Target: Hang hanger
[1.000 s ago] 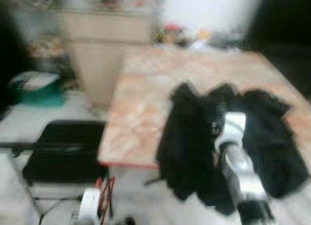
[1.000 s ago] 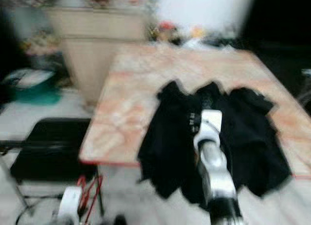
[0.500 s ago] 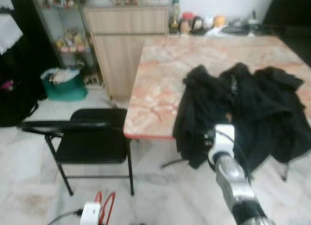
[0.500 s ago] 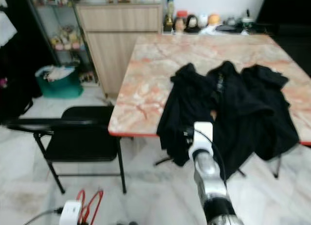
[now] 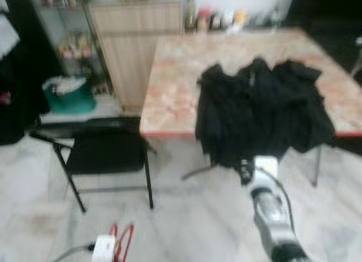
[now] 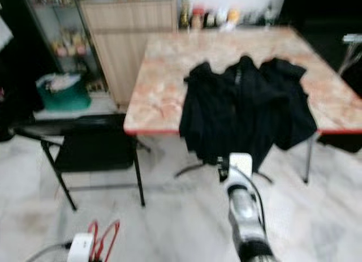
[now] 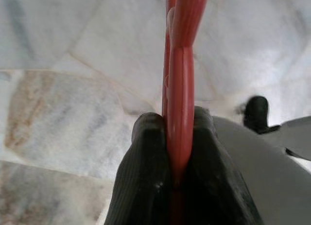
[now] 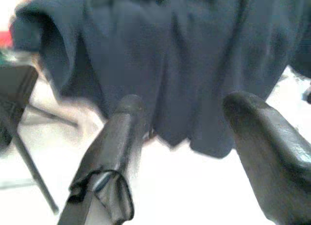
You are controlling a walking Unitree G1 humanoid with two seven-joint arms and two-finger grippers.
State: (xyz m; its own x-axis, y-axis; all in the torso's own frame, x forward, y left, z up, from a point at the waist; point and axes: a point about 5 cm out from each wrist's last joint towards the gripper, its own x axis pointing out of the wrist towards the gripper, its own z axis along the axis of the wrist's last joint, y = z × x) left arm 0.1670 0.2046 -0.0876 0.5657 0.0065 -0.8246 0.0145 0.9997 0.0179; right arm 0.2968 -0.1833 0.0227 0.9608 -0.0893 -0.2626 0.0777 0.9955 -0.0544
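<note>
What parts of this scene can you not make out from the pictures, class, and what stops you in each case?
1. Hanger: its full shape; the left wrist view's top edge cuts it off above the left gripper.
2. Garment on the table: its type; dark folds and blur in the eye views.
3. Items at the table's far end: too small and blurred.
4. Right gripper: the eye views show its arm, hiding the fingers.

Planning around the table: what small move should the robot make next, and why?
Probably back further away from the table. The black garment drapes over its near edge, and the open right gripper faces it with floor between. The left gripper is shut on the red hanger, low over the floor.
</note>
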